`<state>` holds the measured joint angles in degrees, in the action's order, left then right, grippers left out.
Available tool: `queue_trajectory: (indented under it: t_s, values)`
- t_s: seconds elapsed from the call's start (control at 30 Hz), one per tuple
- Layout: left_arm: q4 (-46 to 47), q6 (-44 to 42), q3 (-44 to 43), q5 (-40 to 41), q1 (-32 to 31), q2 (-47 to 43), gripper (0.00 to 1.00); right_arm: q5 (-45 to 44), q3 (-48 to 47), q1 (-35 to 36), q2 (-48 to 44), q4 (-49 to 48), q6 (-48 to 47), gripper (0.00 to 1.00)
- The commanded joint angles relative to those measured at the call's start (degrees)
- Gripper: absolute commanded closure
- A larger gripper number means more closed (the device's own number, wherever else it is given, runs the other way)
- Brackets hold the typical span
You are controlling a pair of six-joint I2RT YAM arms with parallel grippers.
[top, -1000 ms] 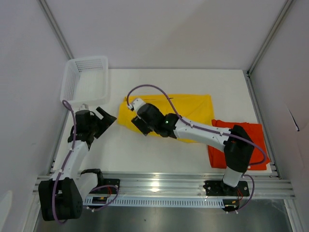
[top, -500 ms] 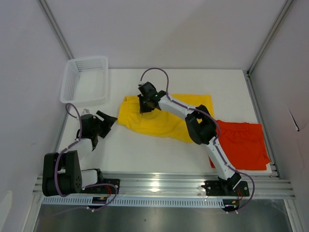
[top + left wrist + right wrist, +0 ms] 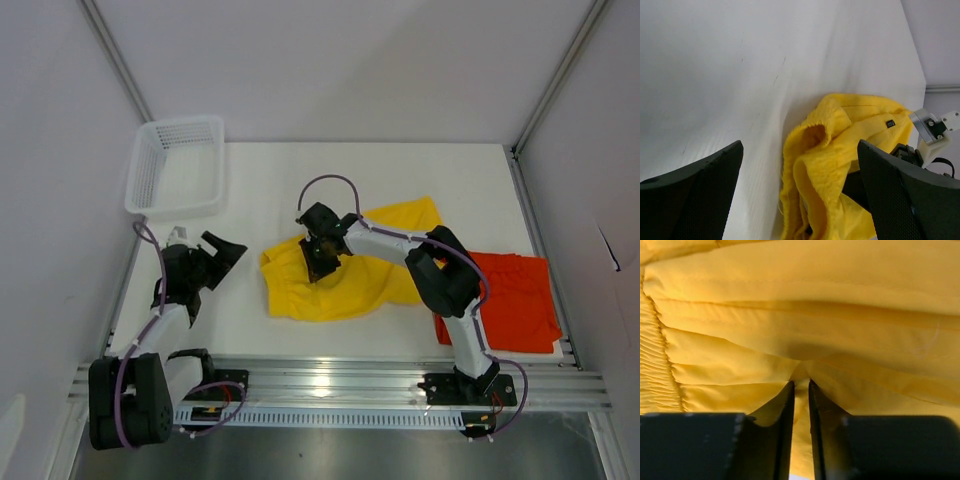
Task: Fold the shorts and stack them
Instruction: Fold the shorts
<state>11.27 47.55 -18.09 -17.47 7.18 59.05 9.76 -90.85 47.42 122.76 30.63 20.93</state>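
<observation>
The bright yellow shorts [image 3: 350, 280] lie bunched in the middle of the table, with the left end shifted toward the near side. My right gripper [image 3: 320, 258] is shut on a pinch of this yellow fabric [image 3: 800, 340], and the cloth fills the right wrist view. The orange-red shorts [image 3: 515, 300] lie flat at the right edge, partly under the right arm. My left gripper [image 3: 220, 256] hangs open to the left of the yellow shorts [image 3: 840, 150] with nothing between its fingers [image 3: 695, 195]. It points at the crumpled left end without touching it.
A white mesh basket [image 3: 178, 165] stands at the far left corner. The aluminium rail [image 3: 330, 385] runs along the near edge. Enclosure walls close in on both sides. Bare white table [image 3: 740, 75] lies between the left gripper and the basket.
The right gripper shut on the left part of the yellow shorts and pulled it toward the near side, bunching the cloth. The left gripper stayed at the left, open.
</observation>
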Motion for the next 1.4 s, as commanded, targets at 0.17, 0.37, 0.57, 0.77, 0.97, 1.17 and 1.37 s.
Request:
queue_trajectory:
  t_s: [0.17, 0.37, 0.57, 0.77, 0.97, 1.17, 1.37]
  values:
    - [0.95, -5.36, 4.64, -8.63, 0.99, -5.17, 0.05, 7.11, 7.26, -1.54, -10.51, -4.78, -1.07, 0.45]
    - [1.47, -6.77, 3.67, -11.35, 2.31, -2.19, 0.05, 5.36, 9.98, 4.25, -16.14, -12.43, 0.61, 0.18]
    - [3.41, -4.66, 2.62, -13.37, 4.77, 2.74, 0.09, -3.69, 1.15, 10.23, -13.44, -8.06, -0.97, 0.07]
    - [4.38, -5.01, 4.46, -12.85, 6.09, 1.07, 0.09, -17.92, -11.79, 12.96, -1.75, 4.95, -0.45, 0.01]
    - [3.33, -5.8, 4.82, -11.01, 6.09, -1.65, 0.1, -24.78, -17.7, 13.31, 4.68, 10.15, 0.69, 0.0]
    - [3.23, -6.15, 5.96, -9.42, 6.09, -3.32, 0.1, -21.89, -17.61, 11.82, 6.79, 9.27, 0.61, 0.01]
    - [3.76, -6.5, 5.87, -9.59, 6.18, -1.04, 0.1, -20.57, -17.43, 11.82, 8.9, 9.09, 0.95, 0.16]
